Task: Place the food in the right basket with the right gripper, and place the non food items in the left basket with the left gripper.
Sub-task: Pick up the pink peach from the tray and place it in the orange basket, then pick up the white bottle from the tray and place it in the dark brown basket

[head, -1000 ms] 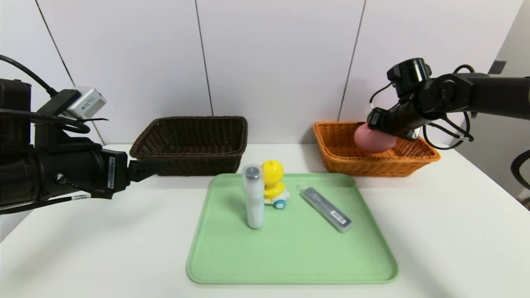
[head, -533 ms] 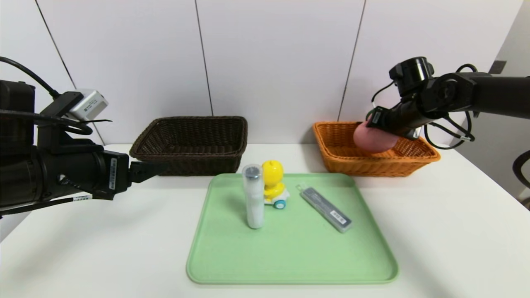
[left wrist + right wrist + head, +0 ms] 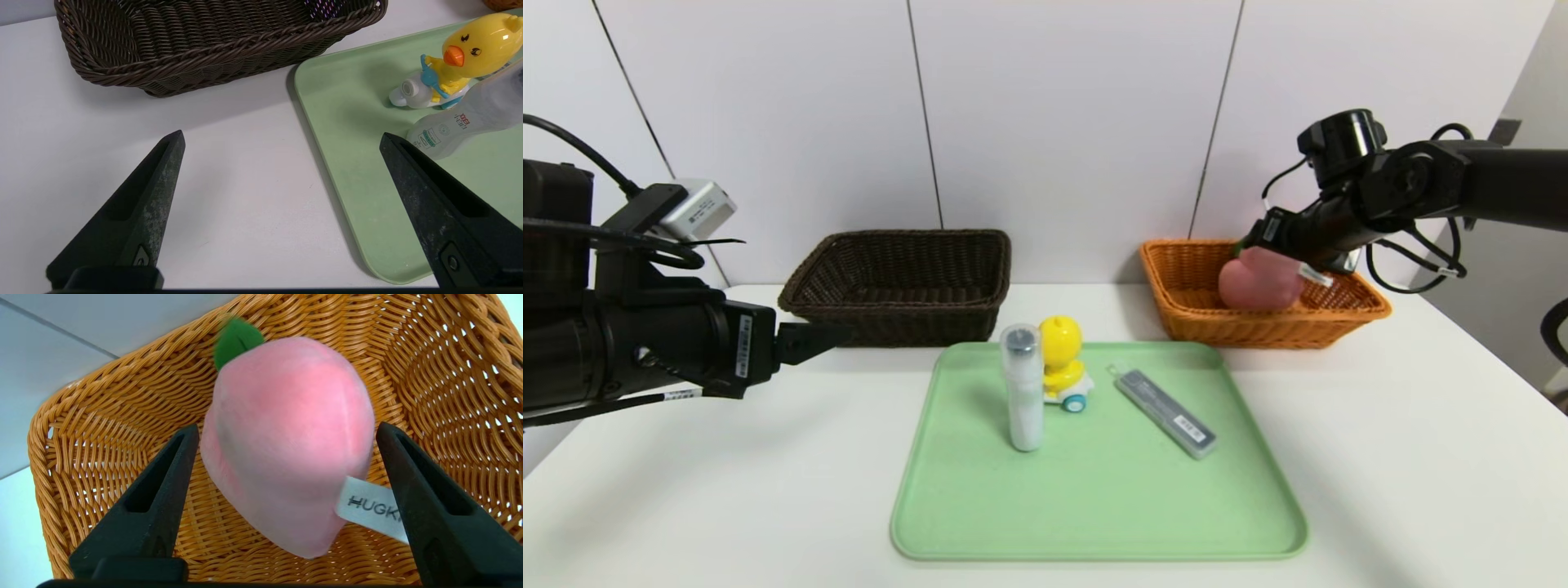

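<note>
Peach in the orange basket, right fingers spread.
Head view: the right gripper (image 3: 1270, 245) hangs over the orange basket (image 3: 1339, 314) with the peach (image 3: 1258, 282) inside below it; the left gripper (image 3: 829, 335) hovers by the dark basket (image 3: 898, 310); bottle (image 3: 1023, 400), duck (image 3: 1062, 351) and case (image 3: 1166, 412) sit on the tray (image 3: 1094, 506).
Left wrist view: fingers (image 3: 151, 192) wide apart, holding nothing.
Right wrist view: the fingers (image 3: 163, 486) flank the peach without pinching it.
</note>
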